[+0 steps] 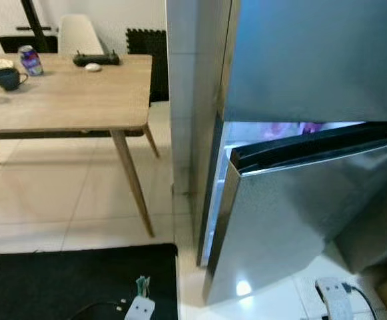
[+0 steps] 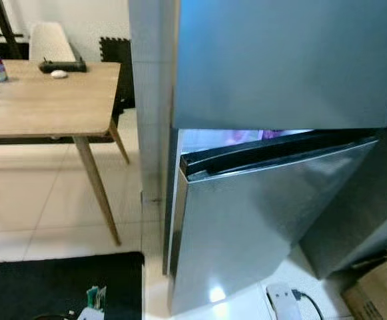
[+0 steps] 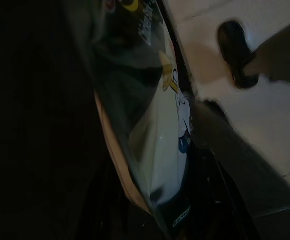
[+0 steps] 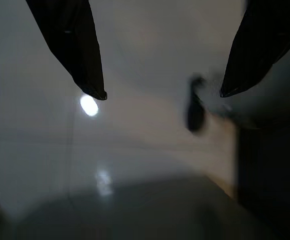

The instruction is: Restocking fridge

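The steel fridge stands to my right with its upper door closed. Its lower door hangs ajar, and a lit strip of the interior shows above the door's top edge. In the left wrist view, a glossy printed snack packet sits right against the camera with my left gripper shut on it; a dark finger lies along its side. My right gripper is open, its two black fingers spread over pale tiled floor with nothing between them.
A wooden table to the left carries a can, a dark cup and a remote. A black mat lies in front of me. By the fridge's base are a power strip and a cardboard box.
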Robot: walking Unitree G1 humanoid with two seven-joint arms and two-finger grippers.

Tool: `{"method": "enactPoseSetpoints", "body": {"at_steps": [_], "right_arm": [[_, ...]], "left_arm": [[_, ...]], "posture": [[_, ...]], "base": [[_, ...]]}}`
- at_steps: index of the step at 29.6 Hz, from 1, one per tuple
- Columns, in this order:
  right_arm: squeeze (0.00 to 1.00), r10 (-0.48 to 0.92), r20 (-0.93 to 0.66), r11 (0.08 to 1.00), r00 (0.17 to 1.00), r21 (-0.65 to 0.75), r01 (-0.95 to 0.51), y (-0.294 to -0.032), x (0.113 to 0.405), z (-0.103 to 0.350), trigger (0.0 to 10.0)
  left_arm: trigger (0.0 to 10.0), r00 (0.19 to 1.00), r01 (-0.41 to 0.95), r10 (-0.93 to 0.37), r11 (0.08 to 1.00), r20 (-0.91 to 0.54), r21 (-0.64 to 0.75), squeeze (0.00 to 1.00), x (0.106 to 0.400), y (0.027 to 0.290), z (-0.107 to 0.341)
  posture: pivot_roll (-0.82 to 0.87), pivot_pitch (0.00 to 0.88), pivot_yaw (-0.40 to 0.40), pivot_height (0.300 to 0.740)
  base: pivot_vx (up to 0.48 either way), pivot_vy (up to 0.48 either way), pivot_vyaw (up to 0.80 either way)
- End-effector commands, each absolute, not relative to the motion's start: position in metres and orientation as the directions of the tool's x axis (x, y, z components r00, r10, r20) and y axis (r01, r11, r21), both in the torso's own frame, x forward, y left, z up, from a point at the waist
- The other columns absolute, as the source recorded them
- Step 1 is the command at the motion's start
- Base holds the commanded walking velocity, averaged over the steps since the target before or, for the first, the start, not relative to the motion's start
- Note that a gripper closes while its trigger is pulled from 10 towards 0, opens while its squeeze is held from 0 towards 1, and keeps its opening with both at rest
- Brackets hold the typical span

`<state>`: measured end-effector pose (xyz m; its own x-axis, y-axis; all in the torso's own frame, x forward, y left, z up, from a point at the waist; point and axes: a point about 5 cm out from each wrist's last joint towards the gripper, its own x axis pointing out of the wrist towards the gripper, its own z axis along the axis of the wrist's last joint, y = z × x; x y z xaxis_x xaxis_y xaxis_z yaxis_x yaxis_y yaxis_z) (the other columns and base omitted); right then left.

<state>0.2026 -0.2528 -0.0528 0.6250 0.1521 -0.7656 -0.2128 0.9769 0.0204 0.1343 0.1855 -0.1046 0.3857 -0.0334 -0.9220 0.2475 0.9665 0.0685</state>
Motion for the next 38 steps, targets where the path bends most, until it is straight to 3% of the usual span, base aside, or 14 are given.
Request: {"method": "enactPoseSetpoints", "body": {"at_steps": [1, 4, 5, 7, 8, 11, 14, 15, 18, 23, 29, 33, 38], "right_arm": [[0.0, 0.234, -0.692, 0.96, 0.683, 0.052, -0.275, -0.249, 0.224, -0.037, 10.0], [0.0, 0.485, -0.567, 0.86, 0.666, 0.168, -0.482, -0.231, 0.249, -0.013, 10.0], [0.0, 0.485, -0.567, 0.86, 0.666, 0.168, -0.482, -0.231, 0.249, -0.013, 10.0], [0.0, 0.656, -0.456, 0.741, 0.601, 0.238, -0.628, -0.218, 0.264, 0.009, 10.0], [0.0, 0.656, -0.456, 0.741, 0.601, 0.238, -0.628, -0.218, 0.264, 0.009, 10.0], [0.0, 0.842, -0.288, 0.527, 0.456, 0.262, -0.808, -0.2, 0.277, 0.046, 10.0], [0.0, 0.934, -0.209, 0.337, 0.29, 0.245, -0.909, -0.184, 0.271, 0.071, 10.0], [0.0, 0.934, -0.209, 0.337, 0.29, 0.245, -0.909, -0.184, 0.271, 0.071, 10.0], [0.0, 0.968, -0.175, 0.219, 0.181, 0.235, -0.947, -0.177, 0.264, 0.084, 10.0], [0.0, 0.982, -0.078, 0.184, 0.172, 0.188, -0.965, -0.168, 0.267, 0.107, 10.0], [0.0, 0.939, 0.137, 0.314, 0.315, 0.028, -0.949, -0.165, 0.291, 0.166, 10.0], [0.0, 0.915, 0.234, 0.345, 0.327, -0.039, -0.938, -0.167, 0.296, 0.199, 10.0], [0.0, 0.9, 0.202, 0.414, 0.386, -0.121, -0.902, -0.17, 0.302, 0.217, 10.0]], "left_arm": [[10.0, 0.37, 0.251, -0.027, 0.965, -0.929, 0.072, 0.0, 0.13, 0.188, -0.106], [10.0, 0.369, 0.253, -0.024, 0.964, -0.929, 0.076, 0.0, 0.13, 0.189, -0.106], [10.0, 0.369, 0.253, -0.024, 0.964, -0.929, 0.076, 0.0, 0.13, 0.189, -0.106], [10.0, 0.369, 0.255, -0.022, 0.964, -0.929, 0.079, 0.0, 0.13, 0.189, -0.106], [10.0, 0.369, 0.255, -0.022, 0.964, -0.929, 0.079, 0.0, 0.13, 0.189, -0.106], [10.0, 0.369, 0.258, -0.02, 0.963, -0.929, 0.082, 0.0, 0.129, 0.19, -0.106], [10.0, 0.369, 0.26, -0.021, 0.962, -0.929, 0.082, 0.0, 0.13, 0.19, -0.106], [10.0, 0.369, 0.26, -0.021, 0.962, -0.929, 0.082, 0.0, 0.13, 0.19, -0.106], [10.0, 0.37, 0.261, -0.022, 0.962, -0.929, 0.081, 0.0, 0.13, 0.19, -0.106], [10.0, 0.372, 0.262, -0.022, 0.962, -0.928, 0.082, 0.0, 0.131, 0.19, -0.105], [10.0, 0.374, 0.263, -0.022, 0.961, -0.927, 0.083, 0.0, 0.132, 0.19, -0.105], [10.0, 0.376, 0.261, -0.022, 0.962, -0.927, 0.082, 0.0, 0.133, 0.191, -0.105], [10.0, 0.376, 0.259, -0.026, 0.963, -0.926, 0.078, 0.0, 0.133, 0.189, -0.105]], "posture": [[-0.1, 0.0, -0.022, 0.74], [-0.1, 0.0, -0.02, 0.74], [-0.1, 0.0, -0.02, 0.74], [-0.1, 0.0, -0.021, 0.74], [-0.1, 0.0, -0.021, 0.74], [-0.1, 0.0, -0.021, 0.74], [-0.1, 0.0, -0.021, 0.74], [-0.1, 0.0, -0.021, 0.74], [-0.1, 0.0, -0.022, 0.74], [-0.1, 0.0, -0.021, 0.74], [-0.09, 0.0, -0.021, 0.74], [-0.09, 0.0, -0.021, 0.74], [-0.1, 0.0, -0.022, 0.74]], "base": [[0.0, 0.0, 0.0], [0.0, 0.0, 0.0], [0.0, 0.0, 0.0], [0.0, 0.0, 0.0], [0.0, 0.0, 0.0], [0.0, 0.0, 0.0], [0.0, 0.0, 0.0], [0.0, 0.0, 0.0], [0.0, 0.0, 0.0], [0.0, 0.0, 0.0], [0.0, 0.0, 0.0], [0.0, 0.0, 0.0], [0.0, 0.0, 0.0]]}}
